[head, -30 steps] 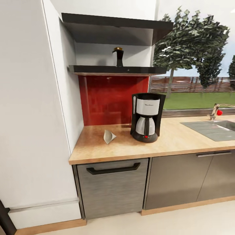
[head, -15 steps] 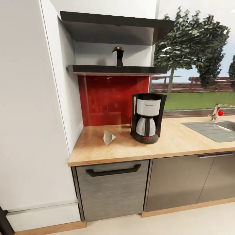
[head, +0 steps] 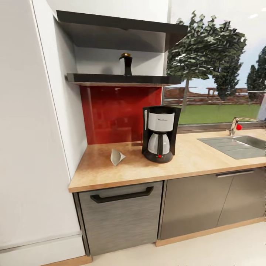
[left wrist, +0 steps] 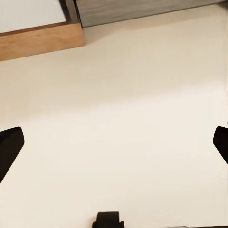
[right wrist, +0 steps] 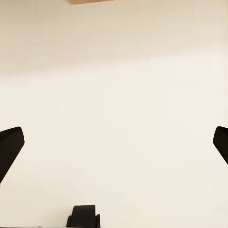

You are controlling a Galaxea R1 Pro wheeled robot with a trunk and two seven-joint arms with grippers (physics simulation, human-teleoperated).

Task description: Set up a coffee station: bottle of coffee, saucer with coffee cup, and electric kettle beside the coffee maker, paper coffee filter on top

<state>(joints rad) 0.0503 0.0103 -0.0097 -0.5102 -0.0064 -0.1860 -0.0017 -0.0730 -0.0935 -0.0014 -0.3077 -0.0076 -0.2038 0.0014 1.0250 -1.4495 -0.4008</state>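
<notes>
**Coffee maker on the counter, both grippers spread wide over the floor**

The coffee maker [head: 159, 133] stands upright on the kitchen countertop [head: 192, 159], a little way out from the red splashback [head: 114, 112]. Just beside the coffee maker, on its shelf-wall side, the paper coffee filter [head: 116, 156] lies tipped on the wood, apart from the machine. Above the coffee maker and toward that same side, the bottle of coffee [head: 126, 64] sits upright on the dark kitchen shelf [head: 118, 78], gold cap on top. Well off to the coffee maker's other side there's the sink [head: 236, 145] with its tap [head: 234, 126]; the red spot on the tap is likely a knob, too small to say for sure. Below the coffee maker, a steel drawer front with a black handle [head: 122, 195].

Down low, the left gripper [left wrist: 114, 147] hangs with its dark fingertips [left wrist: 9, 145] far apart above pale floor [left wrist: 118, 109], a wooden plinth [left wrist: 40, 42] near. The right gripper [right wrist: 114, 147] is spread wide too, nothing between its fingers.
</notes>
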